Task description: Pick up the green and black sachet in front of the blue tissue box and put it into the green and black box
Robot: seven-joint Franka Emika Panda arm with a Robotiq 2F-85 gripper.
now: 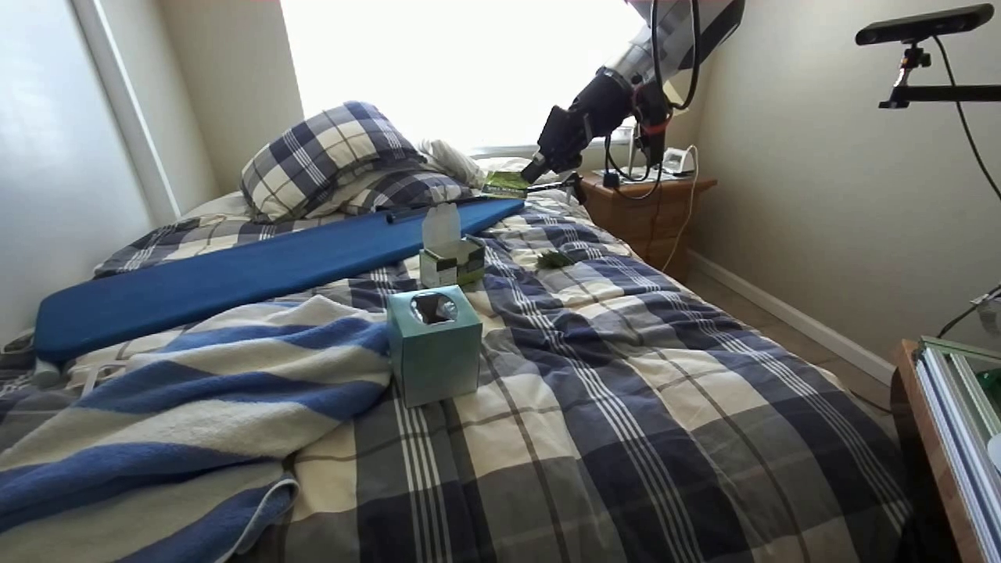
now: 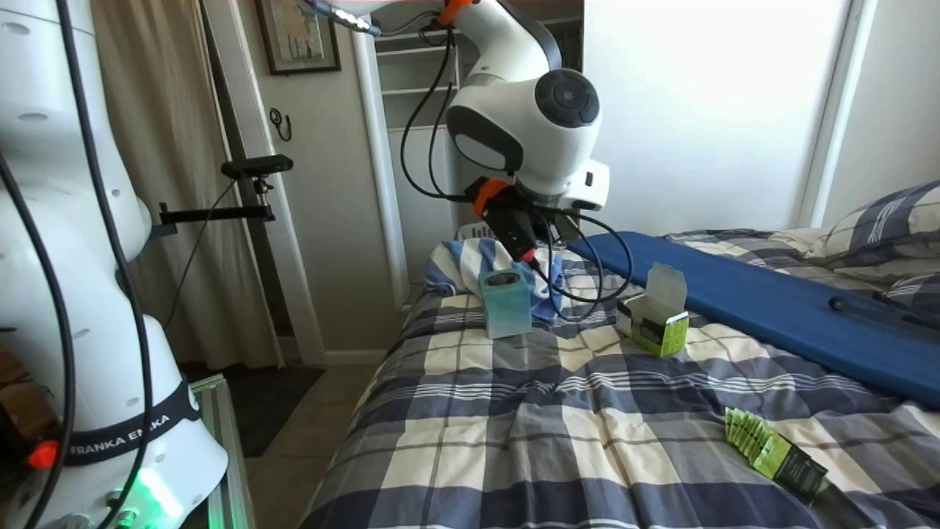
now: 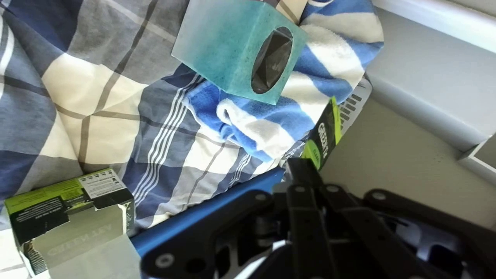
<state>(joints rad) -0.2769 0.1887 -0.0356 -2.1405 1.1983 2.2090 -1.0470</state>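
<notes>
My claw (image 3: pixel 307 169) pinches the green tea sachet (image 3: pixel 324 133). From there, the green tea box (image 3: pixel 69 223) lies toward the wrist view's lower left.

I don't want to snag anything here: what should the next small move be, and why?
Probably shift the gripper toward the green and black box before lowering: it holds the green and black sachet apart from that box, and the upright flap might catch it.
</notes>
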